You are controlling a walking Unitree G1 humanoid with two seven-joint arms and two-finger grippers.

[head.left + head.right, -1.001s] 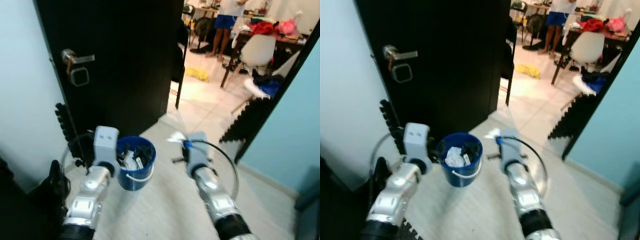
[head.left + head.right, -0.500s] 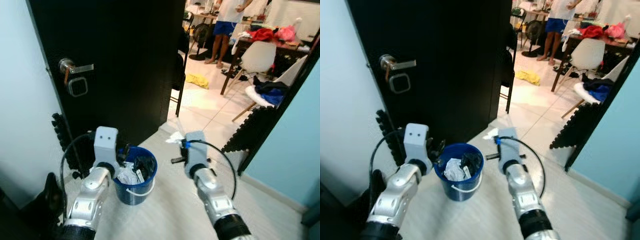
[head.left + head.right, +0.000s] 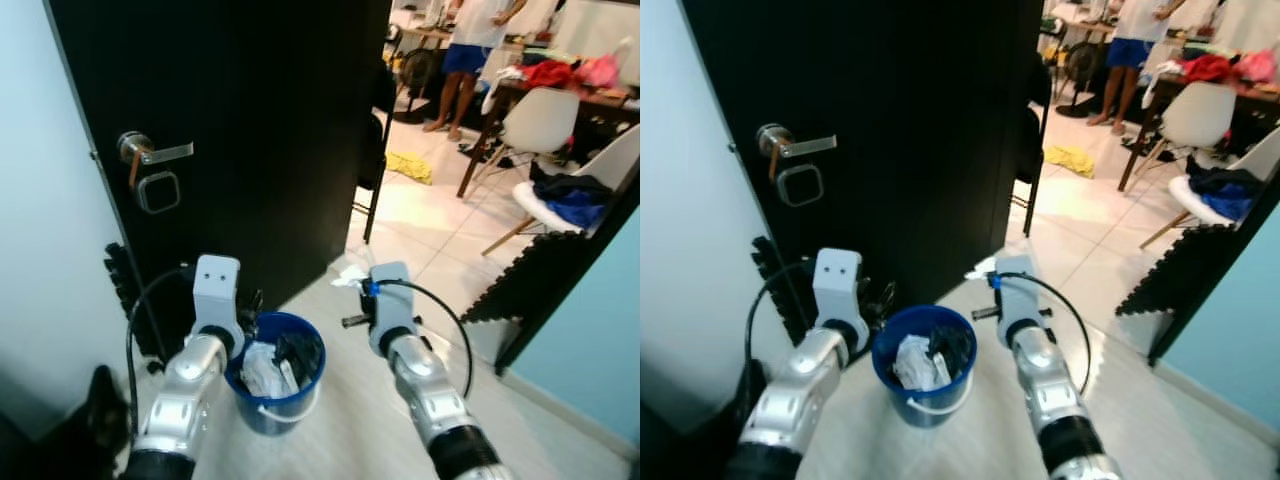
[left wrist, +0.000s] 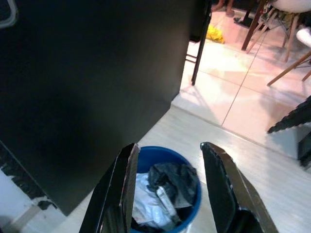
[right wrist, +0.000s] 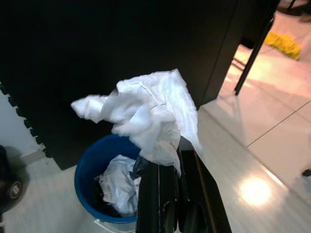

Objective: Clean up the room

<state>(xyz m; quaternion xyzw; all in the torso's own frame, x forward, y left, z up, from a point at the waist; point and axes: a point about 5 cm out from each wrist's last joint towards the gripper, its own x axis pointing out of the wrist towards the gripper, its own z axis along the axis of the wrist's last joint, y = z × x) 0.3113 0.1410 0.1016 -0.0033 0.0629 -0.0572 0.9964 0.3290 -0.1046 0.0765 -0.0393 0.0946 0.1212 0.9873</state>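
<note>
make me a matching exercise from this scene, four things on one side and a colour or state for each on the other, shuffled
Things:
1. bucket
2. door
3. right gripper
4. cloth on the floor

Colour or state:
A. yellow
B. shut on a white tissue
C. blue, holding trash
D. black, standing open

Pairs: 1-C, 2-D, 3-B, 4-A

Blue bucket [image 4: 167,160] mouth open between left jaws, half filled with trash; black door [image 4: 87,73] blocks beyond, tiled doorway [image 4: 233,97] clear
</note>
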